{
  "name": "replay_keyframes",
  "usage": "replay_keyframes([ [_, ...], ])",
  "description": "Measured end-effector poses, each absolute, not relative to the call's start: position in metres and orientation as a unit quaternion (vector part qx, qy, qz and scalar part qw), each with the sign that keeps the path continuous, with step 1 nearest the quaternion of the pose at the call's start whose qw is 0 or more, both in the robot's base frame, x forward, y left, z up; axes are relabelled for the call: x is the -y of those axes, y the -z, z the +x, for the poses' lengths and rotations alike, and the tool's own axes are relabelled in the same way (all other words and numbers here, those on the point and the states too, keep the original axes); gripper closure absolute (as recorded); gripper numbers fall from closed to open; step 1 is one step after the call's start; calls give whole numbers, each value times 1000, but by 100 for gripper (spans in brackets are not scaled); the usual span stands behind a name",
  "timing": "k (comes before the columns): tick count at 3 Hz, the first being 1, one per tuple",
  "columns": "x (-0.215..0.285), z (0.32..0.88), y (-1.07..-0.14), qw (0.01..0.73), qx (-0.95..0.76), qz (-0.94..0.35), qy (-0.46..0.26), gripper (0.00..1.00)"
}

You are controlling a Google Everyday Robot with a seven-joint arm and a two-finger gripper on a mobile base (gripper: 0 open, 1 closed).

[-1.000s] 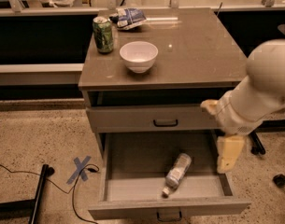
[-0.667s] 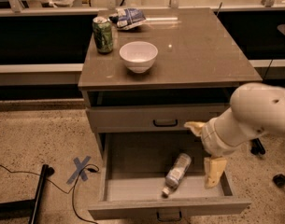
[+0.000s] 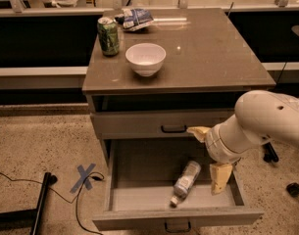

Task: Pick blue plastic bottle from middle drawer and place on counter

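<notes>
The blue plastic bottle (image 3: 186,182) lies on its side on the floor of the open middle drawer (image 3: 139,199), cap toward the drawer's front. My gripper (image 3: 208,156) hangs over the drawer's right side, just right of the bottle and not touching it. Its two yellowish fingers (image 3: 219,177) are spread apart and hold nothing. The white arm comes in from the right. The counter (image 3: 208,48) is the glossy grey-brown top above.
On the counter stand a white bowl (image 3: 145,58), a green soda can (image 3: 108,35) and a crumpled snack bag (image 3: 136,18) at the back. The closed upper drawer front (image 3: 163,123) has a dark handle. Cables and a blue tape cross (image 3: 85,176) lie on the floor at left.
My arm and gripper have moved left and down, from beside the cabinet's right edge to over the drawer, close to the bottle. The bottle has not moved.
</notes>
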State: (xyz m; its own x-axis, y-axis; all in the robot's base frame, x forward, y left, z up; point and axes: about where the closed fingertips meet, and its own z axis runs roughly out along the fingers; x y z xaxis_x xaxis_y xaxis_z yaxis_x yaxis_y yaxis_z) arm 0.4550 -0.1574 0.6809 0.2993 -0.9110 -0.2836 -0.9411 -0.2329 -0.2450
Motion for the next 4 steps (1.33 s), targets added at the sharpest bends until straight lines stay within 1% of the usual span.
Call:
replay_keyframes([
  [1, 161, 456, -662, 163, -576, -801, -25, 0],
  [2, 169, 448, -579, 91, -496, -863, -14, 0],
  [3, 189, 471, -549, 38, -454, -889, 29, 0],
  [4, 197, 479, -549, 25, -452, -891, 48, 0],
])
